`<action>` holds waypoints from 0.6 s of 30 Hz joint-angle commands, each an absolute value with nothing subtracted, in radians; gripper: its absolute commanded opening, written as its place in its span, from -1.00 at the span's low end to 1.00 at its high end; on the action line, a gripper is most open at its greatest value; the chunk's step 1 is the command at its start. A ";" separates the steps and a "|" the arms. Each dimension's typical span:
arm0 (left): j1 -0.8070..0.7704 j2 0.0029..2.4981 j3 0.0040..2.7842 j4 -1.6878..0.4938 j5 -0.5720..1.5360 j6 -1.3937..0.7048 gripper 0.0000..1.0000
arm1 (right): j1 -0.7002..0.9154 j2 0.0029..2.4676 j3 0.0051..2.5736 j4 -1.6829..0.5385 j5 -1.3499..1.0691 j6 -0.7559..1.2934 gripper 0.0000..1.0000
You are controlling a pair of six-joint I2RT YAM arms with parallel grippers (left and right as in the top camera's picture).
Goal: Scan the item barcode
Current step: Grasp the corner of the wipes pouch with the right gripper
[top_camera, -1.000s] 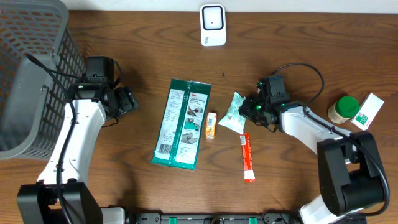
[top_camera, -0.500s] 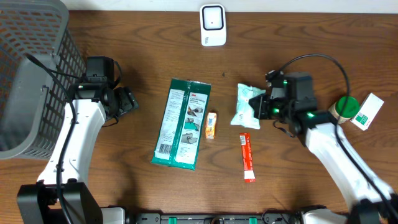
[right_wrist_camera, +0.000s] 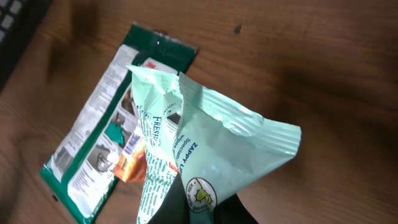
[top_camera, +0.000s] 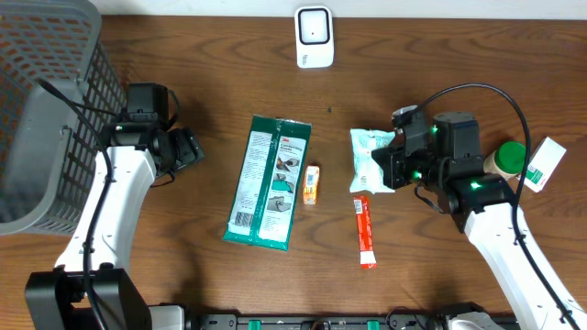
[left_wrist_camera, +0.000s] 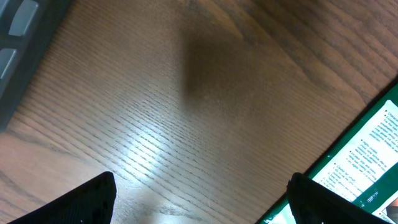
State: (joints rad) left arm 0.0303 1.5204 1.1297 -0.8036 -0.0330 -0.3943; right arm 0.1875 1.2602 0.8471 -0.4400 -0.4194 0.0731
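Observation:
A mint-green pouch (top_camera: 370, 158) with printed text hangs above the table, pinched at its middle by my right gripper (top_camera: 394, 165). In the right wrist view the pouch (right_wrist_camera: 211, 149) fills the middle, and the right gripper (right_wrist_camera: 208, 208) is shut on the middle of its body. The white scanner (top_camera: 313, 37) stands at the table's far edge, well away from the pouch. No barcode shows clearly on the pouch. My left gripper (top_camera: 188, 148) hovers open over bare wood at the left; in the left wrist view its fingers (left_wrist_camera: 87, 202) stand wide apart with nothing between them.
A long green packet (top_camera: 269, 181) lies mid-table with a small orange box (top_camera: 312, 184) beside it and a red tube (top_camera: 366, 231) nearer the front. A green-lidded jar (top_camera: 507, 160) and white box (top_camera: 543, 163) sit at the right. A grey basket (top_camera: 46, 110) fills the left.
My right arm has lifted the mint-green pouch off the table and swung it to the right, turning it more upright. The left arm has not moved.

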 commanded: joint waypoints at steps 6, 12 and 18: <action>0.033 1.518 1.135 -0.803 -0.049 -0.390 0.78 | 0.182 1.248 0.852 -0.482 -0.435 0.028 -0.98; 0.033 1.518 1.135 -0.803 -0.049 -0.390 0.78 | 0.182 1.248 0.852 -0.483 -0.435 0.028 -0.98; 0.033 1.518 1.135 -0.803 -0.049 -0.390 0.78 | 0.182 1.248 0.852 -0.497 -0.435 0.028 -0.98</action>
State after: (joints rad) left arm 0.0303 1.5204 1.1297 -0.8036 -0.0330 -0.3943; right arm 0.1875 1.2602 0.8471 -0.4927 -0.4191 0.0425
